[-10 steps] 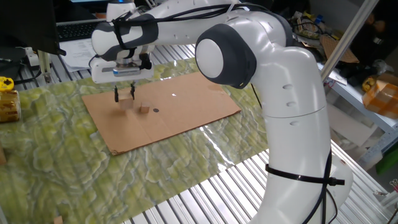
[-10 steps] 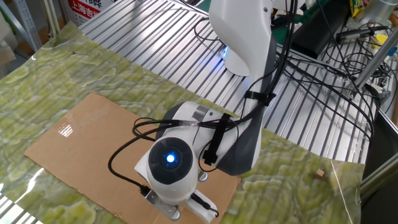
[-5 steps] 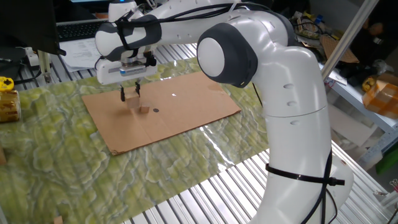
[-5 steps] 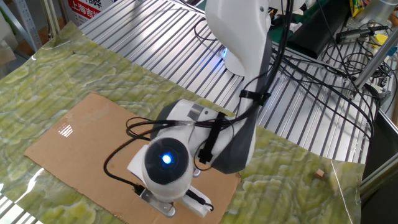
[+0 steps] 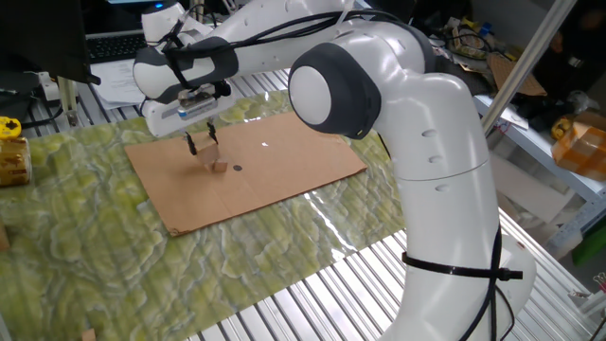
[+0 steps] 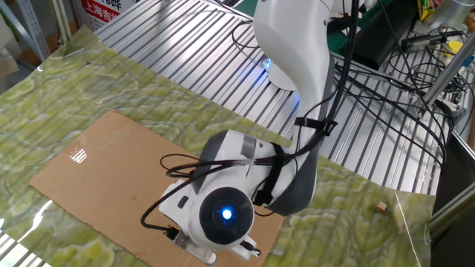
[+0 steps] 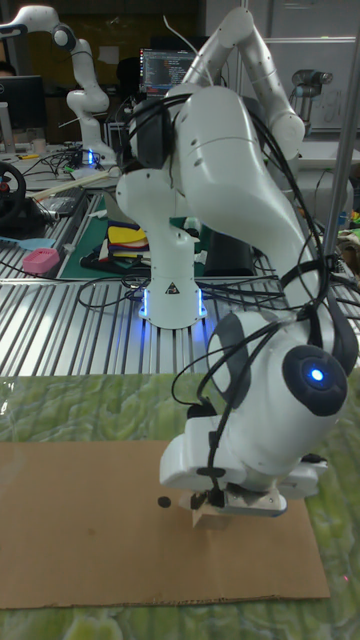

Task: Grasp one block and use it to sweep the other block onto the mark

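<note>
gripper (image 5: pixel 202 143) holds pale cube (image 5: pixel 208 156) mid-cardboard (image 5: pixel 284 170), far from edges.

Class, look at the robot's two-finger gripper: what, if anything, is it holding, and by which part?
The gripper holds the larger pale wooden cube, its fingers closed on the cube's upper sides. The cube sits beside the small brown wooden block on the brown cardboard sheet.

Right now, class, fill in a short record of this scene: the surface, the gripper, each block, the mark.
surface: brown cardboard sheet on a green patterned cloth
gripper: gripper pointing down, fingers around the pale cube
small brown block: small brown block on the cardboard, just beside the cube
mark: dark dot, close beside the small block on the side away from the cube
</note>
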Available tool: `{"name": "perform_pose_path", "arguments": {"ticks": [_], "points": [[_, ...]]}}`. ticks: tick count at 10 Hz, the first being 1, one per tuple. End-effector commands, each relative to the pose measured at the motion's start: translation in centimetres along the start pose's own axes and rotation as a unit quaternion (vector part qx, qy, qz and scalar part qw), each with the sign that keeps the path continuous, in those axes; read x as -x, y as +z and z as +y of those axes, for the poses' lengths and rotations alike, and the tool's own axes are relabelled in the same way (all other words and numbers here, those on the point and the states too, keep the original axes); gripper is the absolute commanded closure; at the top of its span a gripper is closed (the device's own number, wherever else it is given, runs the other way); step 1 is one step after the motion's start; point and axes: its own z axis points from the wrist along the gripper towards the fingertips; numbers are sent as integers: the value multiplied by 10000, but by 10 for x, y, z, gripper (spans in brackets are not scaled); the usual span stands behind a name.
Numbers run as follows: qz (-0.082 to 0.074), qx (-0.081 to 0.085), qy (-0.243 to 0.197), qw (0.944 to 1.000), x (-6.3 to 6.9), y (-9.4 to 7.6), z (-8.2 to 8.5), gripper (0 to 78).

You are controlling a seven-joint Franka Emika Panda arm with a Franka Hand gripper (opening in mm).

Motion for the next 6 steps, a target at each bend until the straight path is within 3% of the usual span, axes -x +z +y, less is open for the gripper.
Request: {"name": "perform_pose_path", "arguments": {"ticks": [1, 2, 3, 4, 5, 6], "points": [[26, 867, 374, 9955, 6, -8, 14, 764], [112, 821, 656, 9944, 10, -21, 38, 764], [123, 964, 903, 9912, 11, -32, 62, 764], [15, 1245, 1151, 9855, 7, -37, 78, 764], [-82, 1253, 1173, 9851, 5, -40, 82, 764], [-145, 1247, 1080, 9862, 6, -40, 74, 764]]}}
